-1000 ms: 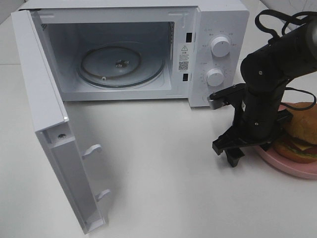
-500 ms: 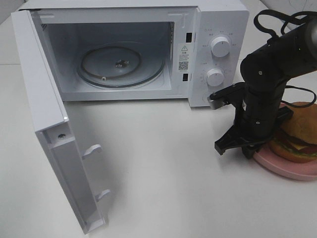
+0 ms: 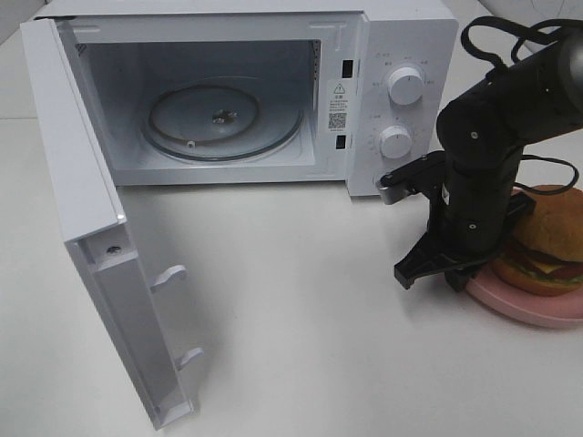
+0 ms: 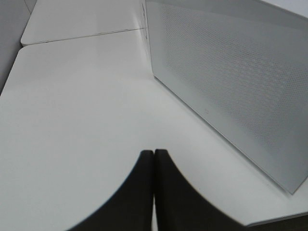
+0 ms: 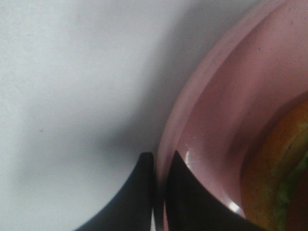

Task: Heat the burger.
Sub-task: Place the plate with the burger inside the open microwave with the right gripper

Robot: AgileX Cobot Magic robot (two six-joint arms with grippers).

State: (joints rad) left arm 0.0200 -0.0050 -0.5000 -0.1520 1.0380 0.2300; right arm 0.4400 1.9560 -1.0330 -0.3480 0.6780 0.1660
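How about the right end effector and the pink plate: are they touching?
Touching. The right wrist view shows the end effector closed on the plate, its rim pinched between the two fingers with no gap.

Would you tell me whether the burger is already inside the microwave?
No, the burger sits on the pink plate to the right of the microwave, whose glass turntable is bare.
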